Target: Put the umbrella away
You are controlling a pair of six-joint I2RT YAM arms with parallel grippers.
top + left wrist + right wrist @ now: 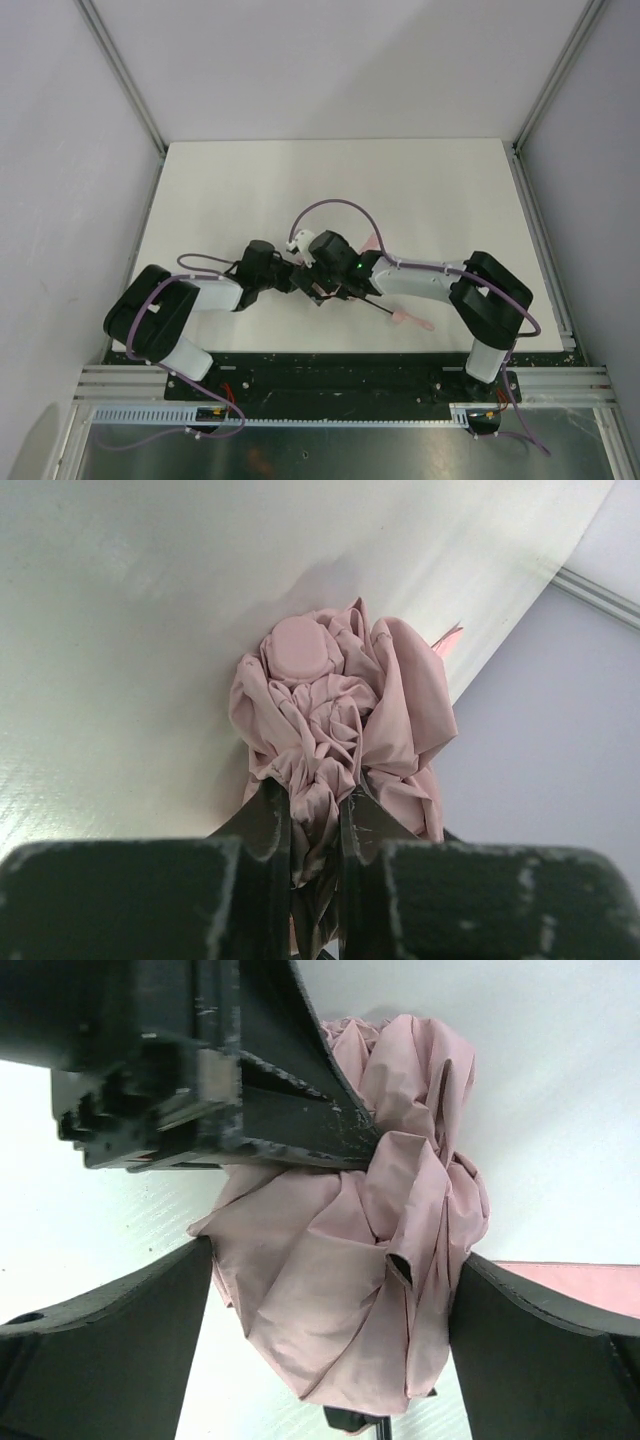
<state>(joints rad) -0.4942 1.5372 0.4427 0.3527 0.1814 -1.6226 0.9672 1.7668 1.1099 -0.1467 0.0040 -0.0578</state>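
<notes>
Umbrella: the umbrella [340, 710] lies on the table [250, 190] a little toward the arms from its middle, the cloth bunched into a loose pink bundle under both wrists.
Long axis: in the top view it runs from 10 o'clock, the cloth end, to 4 o'clock, where the black shaft [378, 307] comes out and ends in the handle [412, 321].
Left gripper: the left gripper [315, 825] is clenched on a fold of the cloth. The bundle sits at 12 o'clock from it, with the round cap [300, 650] facing its camera.
Right gripper: the right gripper [332, 1260] is spread wide and straddles the bundle, one finger at 8 o'clock and one at 4 o'clock. Both seem to meet the cloth, but I cannot tell whether they press.
Nearer arm: both are at the cloth end, and the handle lies untouched on the right arm's side.
Next move, as I judge: a squeeze across the axis to gather the cloth round the shaft.
</notes>
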